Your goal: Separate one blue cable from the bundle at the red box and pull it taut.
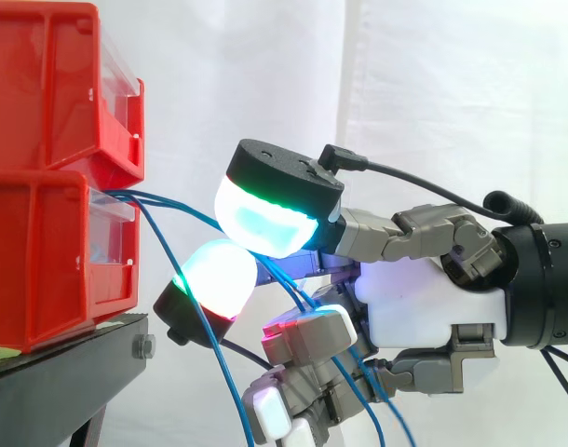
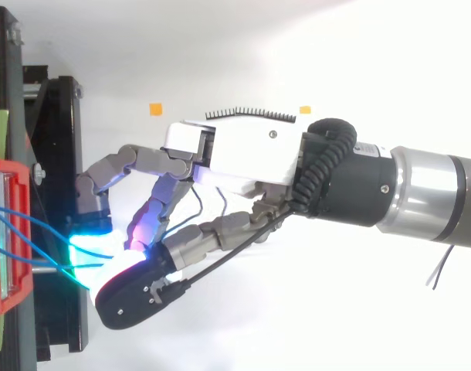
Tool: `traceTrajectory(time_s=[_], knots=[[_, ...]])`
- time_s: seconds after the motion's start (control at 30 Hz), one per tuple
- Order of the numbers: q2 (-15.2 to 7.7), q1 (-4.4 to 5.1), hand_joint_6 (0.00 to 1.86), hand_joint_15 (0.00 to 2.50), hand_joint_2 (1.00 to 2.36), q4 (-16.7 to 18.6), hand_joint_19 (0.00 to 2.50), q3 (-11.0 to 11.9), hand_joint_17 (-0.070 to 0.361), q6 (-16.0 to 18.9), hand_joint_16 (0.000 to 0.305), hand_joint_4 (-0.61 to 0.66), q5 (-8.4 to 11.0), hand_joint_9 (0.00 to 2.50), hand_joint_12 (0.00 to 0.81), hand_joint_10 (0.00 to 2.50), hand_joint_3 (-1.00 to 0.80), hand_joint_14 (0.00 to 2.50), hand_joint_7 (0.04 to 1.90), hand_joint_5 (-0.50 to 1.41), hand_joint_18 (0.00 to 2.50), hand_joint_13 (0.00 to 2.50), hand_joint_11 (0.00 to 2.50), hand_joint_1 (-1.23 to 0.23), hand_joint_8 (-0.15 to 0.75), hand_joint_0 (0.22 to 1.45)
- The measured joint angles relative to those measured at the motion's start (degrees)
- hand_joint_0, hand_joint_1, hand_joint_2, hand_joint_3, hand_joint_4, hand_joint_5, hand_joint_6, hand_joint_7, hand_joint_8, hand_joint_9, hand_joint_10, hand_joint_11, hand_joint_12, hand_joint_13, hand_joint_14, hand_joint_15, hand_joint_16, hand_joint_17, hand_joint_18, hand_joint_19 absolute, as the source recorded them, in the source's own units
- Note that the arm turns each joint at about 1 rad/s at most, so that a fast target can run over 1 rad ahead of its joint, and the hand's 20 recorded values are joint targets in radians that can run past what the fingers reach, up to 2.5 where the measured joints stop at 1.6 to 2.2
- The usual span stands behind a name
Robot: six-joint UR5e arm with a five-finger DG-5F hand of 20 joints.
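Hand beside the red box, curled. Glowing pads close on a blue cable leaving the box front (one pad above, one below). Probably pinched to isolate it, though the contact is hidden. Not yet taut, I judge.

Black stand before a white curtain — two small orange squares, perhaps tape.
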Motion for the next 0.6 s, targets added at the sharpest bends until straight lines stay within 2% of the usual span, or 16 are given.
traceTrajectory(time_s=[0.1,0.27,0.43,0.53,0.6], knots=[[0.0,0.02,0.73,0.66,1.00,0.0,0.69,0.0,0.099,0.0,0.044,0.02,0.01,1.28,0.377,0.03,-0.45,0.02,1.18,-0.13,0.88,1.04,1.37,-0.68,0.296,0.64],[0.0,0.04,0.68,0.67,1.00,0.0,0.71,0.0,0.105,0.1,0.047,0.03,0.00,1.27,0.395,0.03,-0.50,0.02,1.24,-0.13,0.89,1.04,1.36,-0.56,0.298,0.58],[0.0,0.04,0.68,0.66,1.00,0.0,0.70,0.0,0.111,0.1,0.049,0.05,-0.01,1.27,0.405,0.03,-0.50,0.02,1.23,-0.13,0.91,1.04,1.34,-0.52,0.309,0.53],[0.0,0.05,0.68,0.66,1.00,0.0,0.71,0.0,0.108,0.1,0.048,0.04,-0.01,1.28,0.397,0.03,-0.50,0.02,1.23,-0.12,0.90,1.04,1.35,-0.54,0.307,0.55],[0.0,0.04,0.68,0.67,1.00,0.0,0.72,0.0,0.103,0.1,0.046,0.03,-0.02,1.28,0.387,0.03,-0.50,0.02,1.24,-0.12,0.89,1.04,1.34,-0.53,0.292,0.61]])
